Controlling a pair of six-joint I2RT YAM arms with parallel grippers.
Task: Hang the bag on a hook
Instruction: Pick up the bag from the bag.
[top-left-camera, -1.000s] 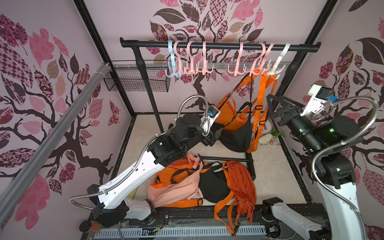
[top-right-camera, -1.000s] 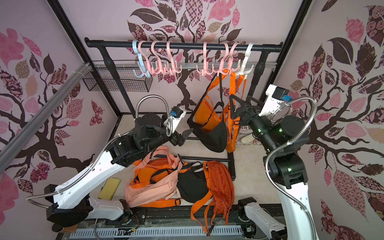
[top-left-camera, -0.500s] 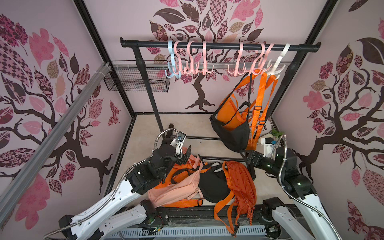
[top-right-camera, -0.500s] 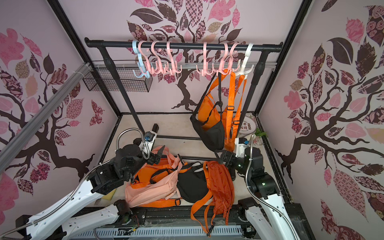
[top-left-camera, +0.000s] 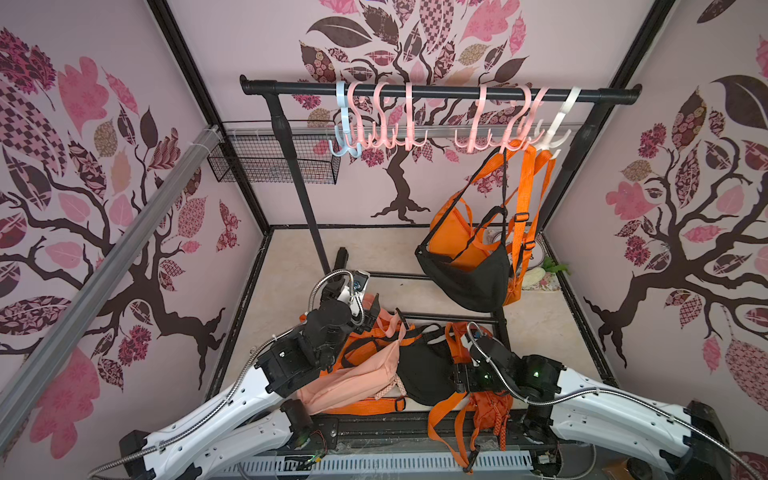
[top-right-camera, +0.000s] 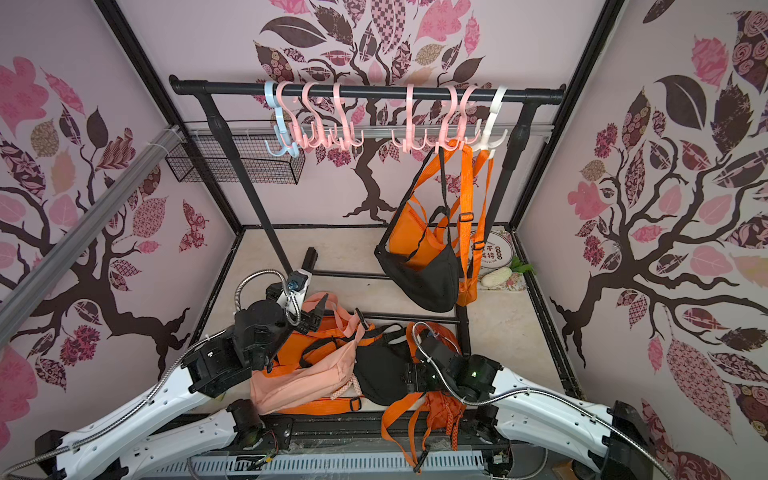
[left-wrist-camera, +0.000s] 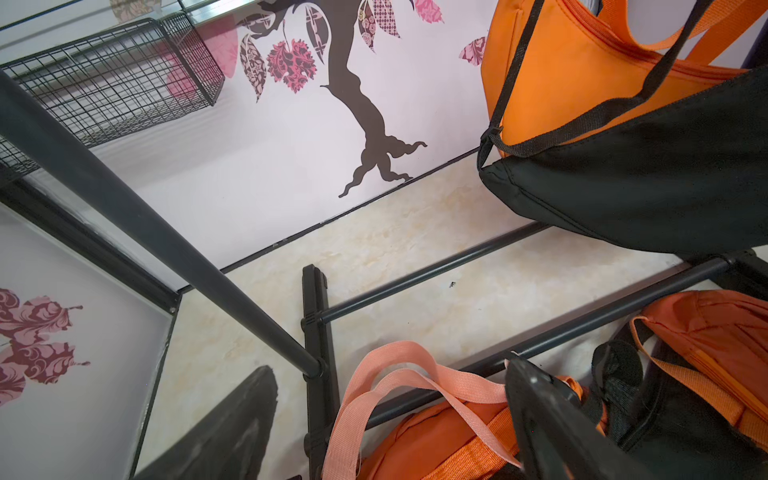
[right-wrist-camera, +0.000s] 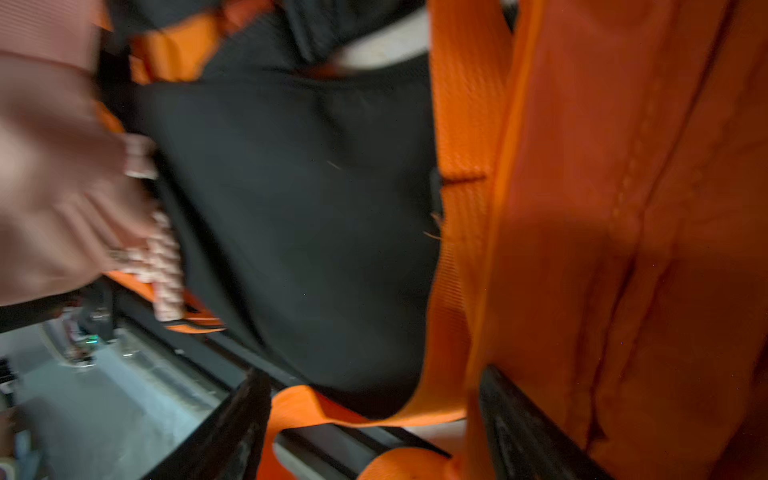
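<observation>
Pale pink walls (top-left-camera: 249, 50) with tree decals (top-left-camera: 399, 183); beige marbled floor (top-left-camera: 374, 249); black wire basket (top-left-camera: 249, 164) on back wall

The left arm (top-left-camera: 216, 409) rose from the near left corner on a white link to a black left wrist (top-left-camera: 328, 328). The left hand (top-left-camera: 353, 299) pointed away toward the far side, and in the left wrist view its fingers (left-wrist-camera: 232, 428) stood wide apart. The right arm (top-left-camera: 602, 401) lay lower, reaching in from the near right corner, with the right wrist (top-left-camera: 536, 370) turned inward. The right hand (top-left-camera: 457, 376) pointed across toward the left arm; in the blurred right wrist view its fingers (right-wrist-camera: 523, 419) stood apart too
</observation>
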